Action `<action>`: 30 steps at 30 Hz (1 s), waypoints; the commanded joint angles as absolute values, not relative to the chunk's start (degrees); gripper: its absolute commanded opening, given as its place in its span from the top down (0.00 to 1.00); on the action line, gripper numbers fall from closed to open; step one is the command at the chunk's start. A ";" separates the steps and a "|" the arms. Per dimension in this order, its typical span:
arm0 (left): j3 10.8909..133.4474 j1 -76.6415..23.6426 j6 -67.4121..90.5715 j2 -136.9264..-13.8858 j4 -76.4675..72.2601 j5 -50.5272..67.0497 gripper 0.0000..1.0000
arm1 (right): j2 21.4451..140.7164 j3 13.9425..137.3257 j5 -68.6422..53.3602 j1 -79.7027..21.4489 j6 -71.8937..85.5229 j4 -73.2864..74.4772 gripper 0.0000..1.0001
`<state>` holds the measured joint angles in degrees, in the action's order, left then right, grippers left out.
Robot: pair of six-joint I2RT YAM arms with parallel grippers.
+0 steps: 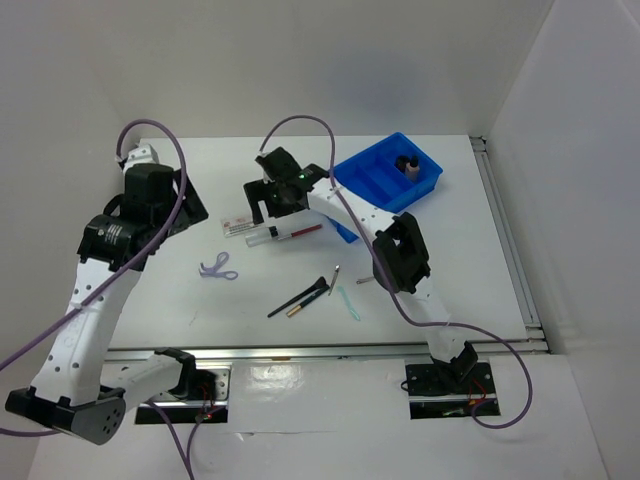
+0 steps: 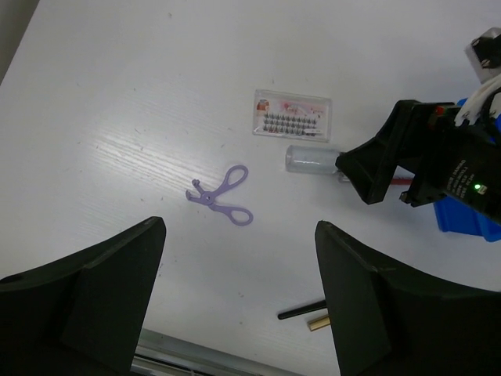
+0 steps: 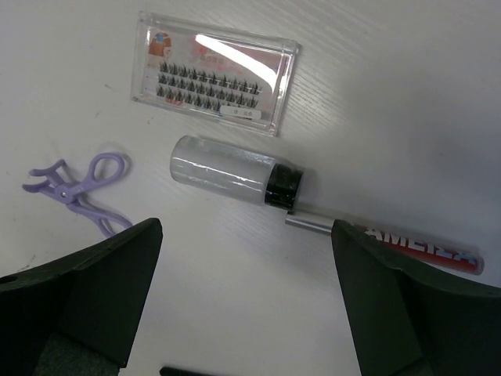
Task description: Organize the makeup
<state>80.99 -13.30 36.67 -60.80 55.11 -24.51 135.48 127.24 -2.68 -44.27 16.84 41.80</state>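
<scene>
I looked at the clear tube first, because I thought it was the next thing to pick up. It lay flat on the white table, just past the tips of my right gripper and a little to the left side of the gap. The right gripper was wide open and held nothing.

The tube's long side ran almost from one finger toward the other, with its black cap end on the right. So I judged that the jaws would close along the tube, not across it. I thought the wrist would need a turn before going down.

The red pencil lay in nearly the same line, and its silver end sat right by the cap. I could not tell if they touched. The white red-printed card lay just beyond the tube, close but apart from it.

From the top camera, the right arm reached far across the table to the left, with the right gripper hanging over the tube. That arm was the nearer one. The blue tray sat behind it at the far right, already holding a beige black-capped bottle.

My left gripper was open too and empty. It hung high up, to the left of the lilac scissors, which were well apart from the tube.
</scene>
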 commanded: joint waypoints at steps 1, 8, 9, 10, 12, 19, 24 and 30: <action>79.89 -13.10 37.09 -62.92 53.70 -22.86 0.10 | 136.14 130.61 -4.47 -44.82 21.60 43.33 0.04; 79.89 -13.10 37.09 -62.93 53.09 -21.62 0.10 | 131.51 122.12 -3.34 -44.30 49.01 42.56 0.06; 79.89 -13.10 37.09 -62.93 53.09 -21.62 0.10 | 130.27 119.99 -3.34 -44.30 52.00 41.06 0.06; 79.89 -13.10 37.09 -62.93 53.09 -21.62 0.10 | 128.86 117.71 -3.34 -44.30 54.73 39.39 0.06; 79.89 -13.10 36.56 -62.93 53.09 -21.62 0.10 | 125.52 111.11 -5.70 -44.30 62.73 33.59 0.06; 77.26 -13.10 36.56 -61.08 53.09 -19.78 0.10 | 126.73 109.94 -6.59 -46.05 72.33 28.04 0.07; 77.26 -13.10 36.56 -59.94 53.09 -19.78 0.10 | 130.77 112.68 -8.26 -46.05 75.94 28.05 0.07; 76.73 -13.10 35.33 -58.80 53.61 -21.44 0.10 | 137.28 119.61 -10.27 -45.53 77.16 31.99 0.10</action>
